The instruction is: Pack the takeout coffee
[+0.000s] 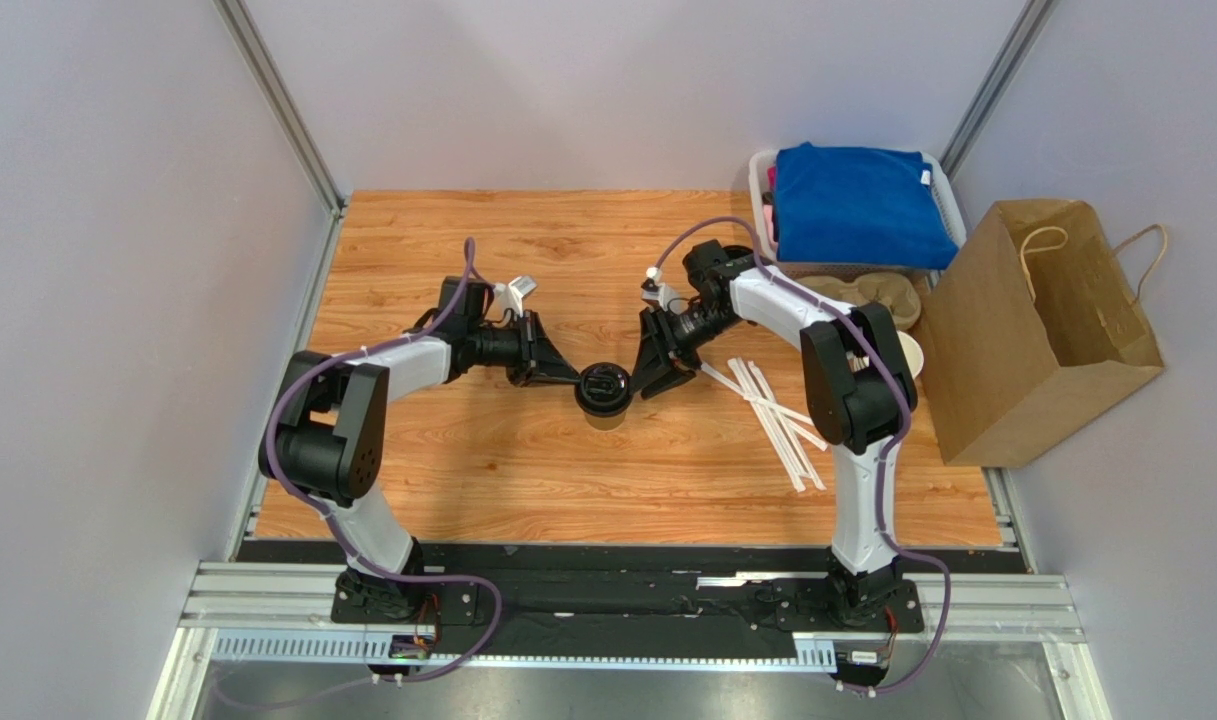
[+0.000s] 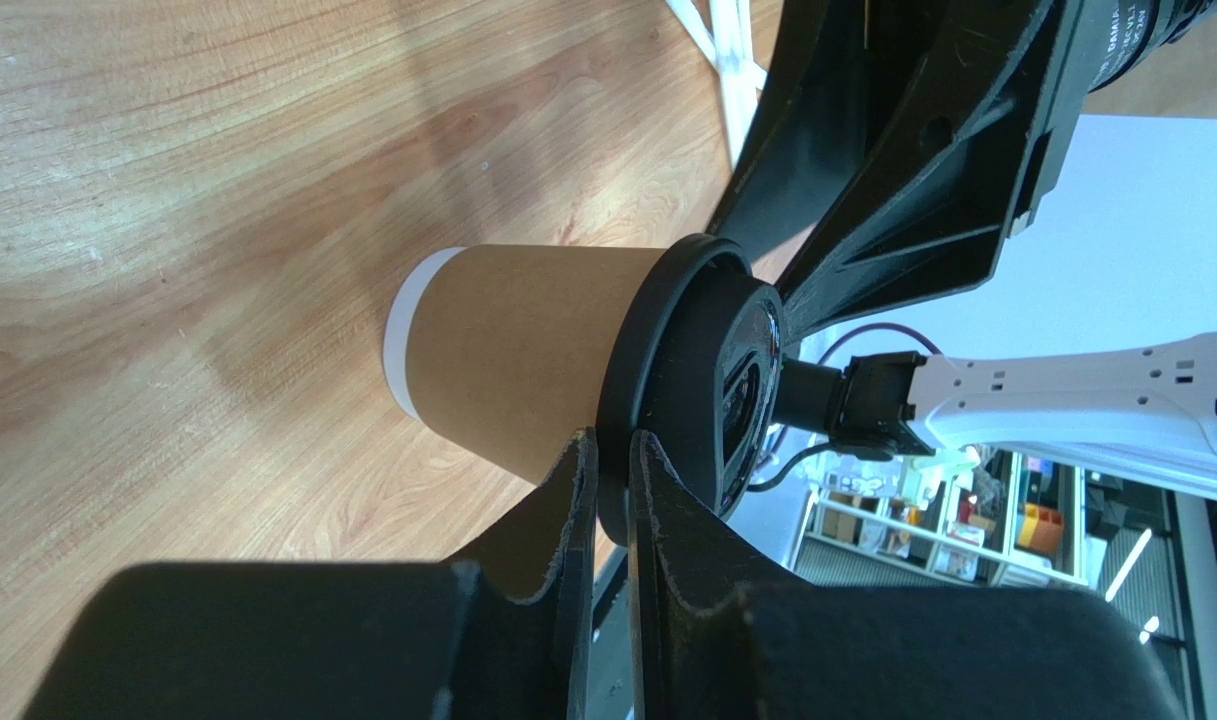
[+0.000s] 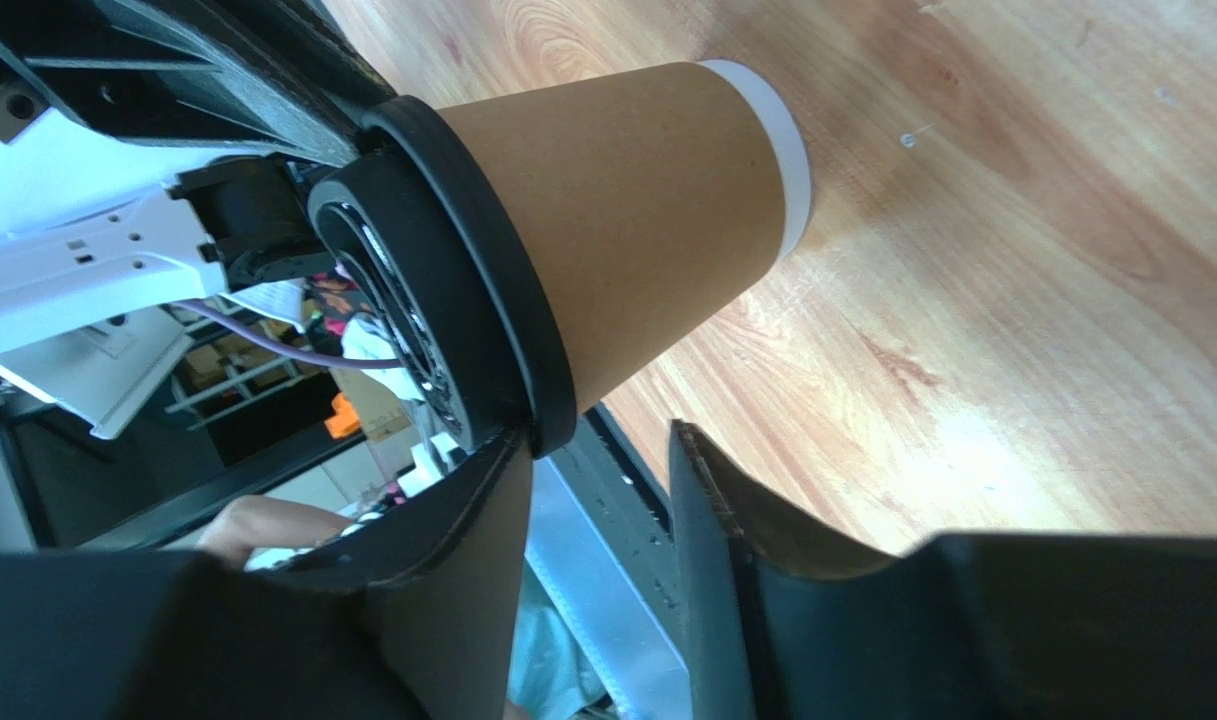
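The cup (image 1: 602,390) stands upright on the table (image 1: 464,465) directly between the two grippers, its black lid (image 3: 479,240) on, so the capping looks done. The left gripper (image 2: 611,450) has its fingers pressed nearly together on the lid's rim, pinching the cup there. The right gripper (image 3: 599,450) is spread: one finger lies against the lid's edge, the other stands apart, and the gap between them is empty, so it holds nothing. The brown paper bag (image 1: 1035,338) stands well out past the right gripper's far side, on the table at its right edge, with loose white straws (image 1: 772,413) lying between it and the cup. As I judge it, the packing itself is all to come: the cup must be lifted, carried across and lowered into the bag.
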Motion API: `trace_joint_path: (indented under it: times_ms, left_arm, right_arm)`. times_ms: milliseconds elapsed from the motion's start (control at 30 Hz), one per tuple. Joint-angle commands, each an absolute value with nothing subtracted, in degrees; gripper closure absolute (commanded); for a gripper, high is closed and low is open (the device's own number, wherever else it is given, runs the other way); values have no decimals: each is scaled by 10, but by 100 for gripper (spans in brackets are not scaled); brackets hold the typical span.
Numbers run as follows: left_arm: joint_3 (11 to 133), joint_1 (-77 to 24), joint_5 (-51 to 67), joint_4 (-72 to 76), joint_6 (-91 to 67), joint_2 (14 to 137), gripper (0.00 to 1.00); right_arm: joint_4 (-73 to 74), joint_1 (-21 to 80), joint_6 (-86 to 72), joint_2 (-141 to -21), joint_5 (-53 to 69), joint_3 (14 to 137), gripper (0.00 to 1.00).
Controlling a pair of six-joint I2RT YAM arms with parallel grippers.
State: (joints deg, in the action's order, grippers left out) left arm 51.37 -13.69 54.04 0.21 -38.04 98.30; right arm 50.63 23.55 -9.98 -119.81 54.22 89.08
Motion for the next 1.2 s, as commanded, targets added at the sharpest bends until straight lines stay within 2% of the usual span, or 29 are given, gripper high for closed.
trace_joint_path:
  times_ms: [0, 200, 733, 900, 1000, 1167]
  left_arm:
    - [504, -155, 510, -3, -364, 977, 100]
    - [508, -155, 512, -4, -362, 971, 100]
    - [520, -155, 508, -11, -356, 970, 100]
    - [524, -155, 508, -12, -359, 967, 100]
    - [526, -155, 510, -9, -366, 965, 100]
    - [531, -155, 518, -4, -376, 955, 100]
  right_arm:
    - [471, 249, -81, -1174, 525, 897, 55]
    - [478, 240, -78, -1165, 533, 904, 52]
    - [496, 220, -58, -1143, 540, 902, 36]
    - [504, 218, -48, -1142, 536, 901, 36]
    - [505, 218, -46, -1143, 528, 897, 39]
    - [513, 217, -32, -1153, 515, 890, 56]
